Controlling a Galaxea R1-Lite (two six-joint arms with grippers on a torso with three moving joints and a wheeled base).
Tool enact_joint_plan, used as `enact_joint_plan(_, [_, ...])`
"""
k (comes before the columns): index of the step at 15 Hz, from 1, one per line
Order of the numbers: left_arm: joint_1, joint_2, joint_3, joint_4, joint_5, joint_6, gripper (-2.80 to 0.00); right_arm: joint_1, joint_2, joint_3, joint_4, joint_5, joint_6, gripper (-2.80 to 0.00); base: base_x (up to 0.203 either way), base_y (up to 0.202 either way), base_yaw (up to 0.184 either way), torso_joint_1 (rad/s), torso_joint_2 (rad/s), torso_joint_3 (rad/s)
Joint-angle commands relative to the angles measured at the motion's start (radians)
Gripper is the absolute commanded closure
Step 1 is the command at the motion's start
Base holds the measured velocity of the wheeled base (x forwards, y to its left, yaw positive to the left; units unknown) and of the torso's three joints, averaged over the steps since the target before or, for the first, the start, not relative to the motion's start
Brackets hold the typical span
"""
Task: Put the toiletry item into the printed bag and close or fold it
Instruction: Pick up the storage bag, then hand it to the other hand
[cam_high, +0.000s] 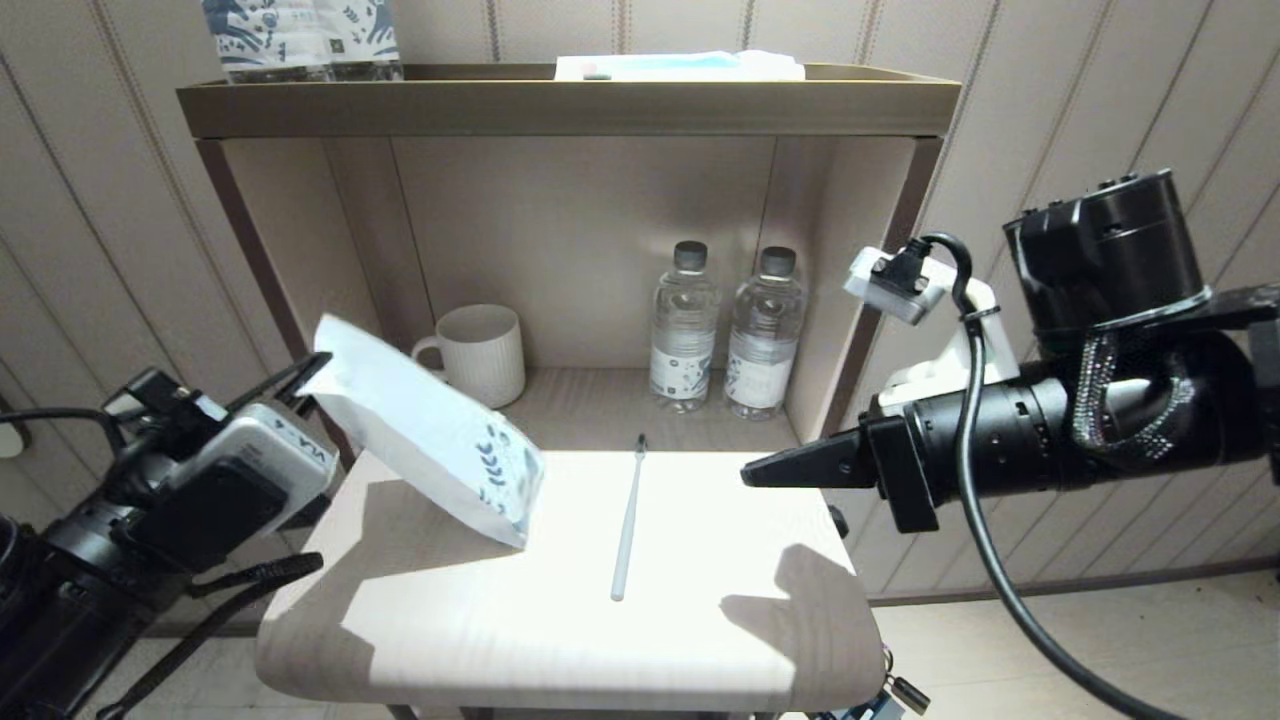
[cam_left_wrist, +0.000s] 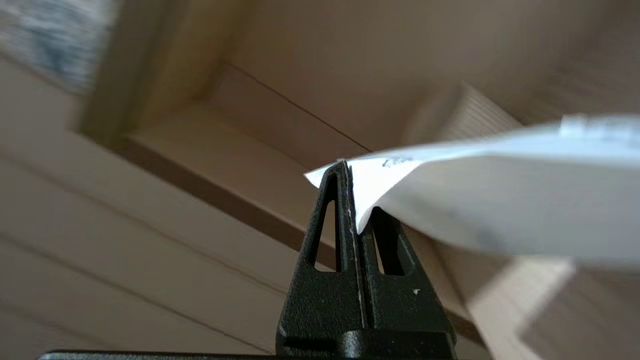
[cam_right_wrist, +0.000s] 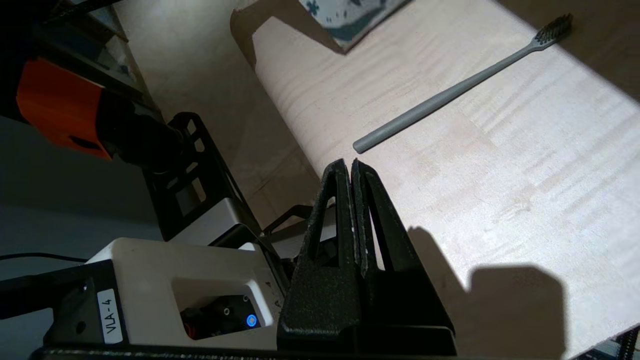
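The left gripper (cam_left_wrist: 350, 172) is clamped on a corner of the printed bag (cam_high: 430, 430), holding it tilted above the table's (cam_high: 700, 640) left edge, its lowest corner at the surface. The right gripper (cam_high: 750, 475), fingers pressed together and empty, hovers by the right edge. The toothbrush (cam_high: 628, 520) lies mid-table, bristles toward the 2 bottles (cam_high: 725, 335).
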Motion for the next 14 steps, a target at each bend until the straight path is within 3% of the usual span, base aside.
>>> enact_joint_plan(1, [0.000,-0.024,-0.027,-0.029,0.011,0.010,0.00,-0.007,-0.014,0.006,-0.001,0.008,0.004,0.00,0.000,0.000,0.000,0.000,0.00,0.000])
enact_joint_plan(5, [-0.001,-0.048,-0.152,-0.030,0.041,0.005,0.00,-0.008,-0.019,0.015,-0.003,0.059,0.020,0.00,0.000,0.000,0.000,0.000,0.00,0.000])
enact_joint_plan(10, [-0.037,-0.018,-0.392,-0.015,0.097,0.003,0.00,-0.009,-0.028,-0.030,-0.004,0.196,0.177,0.00,0.000,0.000,0.000,0.000,0.00,0.000])
enact_joint_plan(14, [-0.254,0.007,-0.524,0.075,0.302,-0.079,0.00,-0.006,-0.038,-0.074,-0.058,0.248,0.254,0.00,0.000,0.000,0.000,0.000,0.00,0.000])
